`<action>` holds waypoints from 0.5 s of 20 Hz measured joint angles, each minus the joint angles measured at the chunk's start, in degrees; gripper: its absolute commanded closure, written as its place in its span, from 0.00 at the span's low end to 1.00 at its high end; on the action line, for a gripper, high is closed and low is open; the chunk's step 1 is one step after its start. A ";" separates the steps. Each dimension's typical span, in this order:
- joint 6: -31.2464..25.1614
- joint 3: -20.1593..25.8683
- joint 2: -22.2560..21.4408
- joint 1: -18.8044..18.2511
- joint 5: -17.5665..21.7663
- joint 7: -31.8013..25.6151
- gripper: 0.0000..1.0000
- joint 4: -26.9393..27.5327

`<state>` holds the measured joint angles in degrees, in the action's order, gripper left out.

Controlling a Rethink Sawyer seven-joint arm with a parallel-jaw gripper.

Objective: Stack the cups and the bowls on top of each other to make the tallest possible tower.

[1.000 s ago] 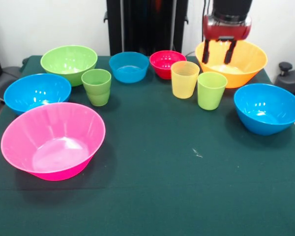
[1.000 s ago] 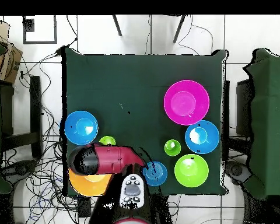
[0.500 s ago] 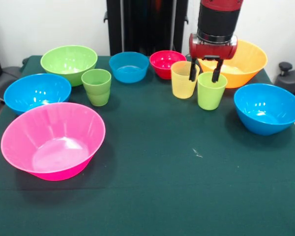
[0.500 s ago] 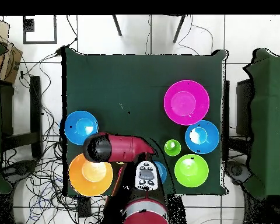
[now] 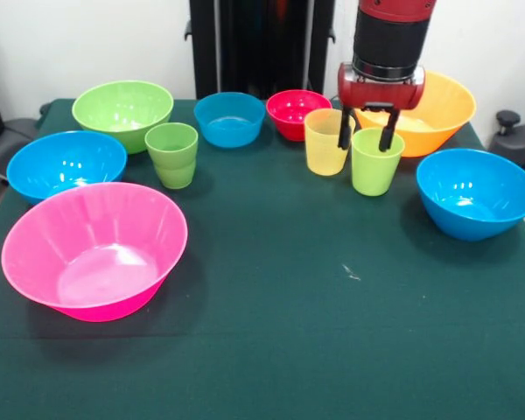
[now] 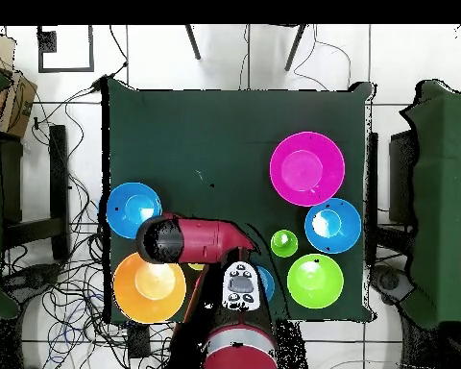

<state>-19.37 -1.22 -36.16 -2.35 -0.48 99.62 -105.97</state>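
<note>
Nothing's stacked yet, so the tower hasn't started; every bowl and cup sits on its own on the desk [image 5: 271, 350], except the green cup [image 5: 172, 154] far left, which looks like it might be two nested, hard to say. The gripper [image 5: 367, 140] is spread and hanging right at the rim of the lime cup [image 5: 376, 161], one finger seemingly on the side toward the yellow cup [image 5: 327, 141] and the other at the back rim, so I'd call this the reach-to-grab step. Next move probably needs a bit more drop, then a pinch on the cup wall without knocking the yellow one just beside it. After that it has to go across to the pink bowl [image 5: 94, 249] at near left, the likely base. No brands, labels or writing that I can read anywhere.
</note>
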 measured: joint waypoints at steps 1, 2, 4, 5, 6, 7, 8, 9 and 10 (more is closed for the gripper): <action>0.00 0.11 0.01 -0.24 0.09 0.00 0.00 0.44; -0.01 0.32 0.01 -0.63 0.40 0.00 0.00 0.87; 0.00 0.71 0.02 -1.34 0.94 0.00 0.00 1.56; 0.00 1.23 0.03 -2.28 1.55 0.00 0.00 2.23; 0.00 1.43 0.03 -2.69 1.78 0.00 0.00 2.47; -0.01 1.69 0.03 -3.21 2.06 0.00 0.00 2.81; 0.00 2.04 0.03 -4.02 2.56 0.00 0.00 3.38; -0.01 2.37 0.08 -4.91 3.08 0.00 0.00 4.16; -0.02 2.51 0.12 -5.29 3.34 0.00 0.00 4.57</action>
<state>-19.39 1.29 -36.05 -7.64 2.87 99.62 -101.41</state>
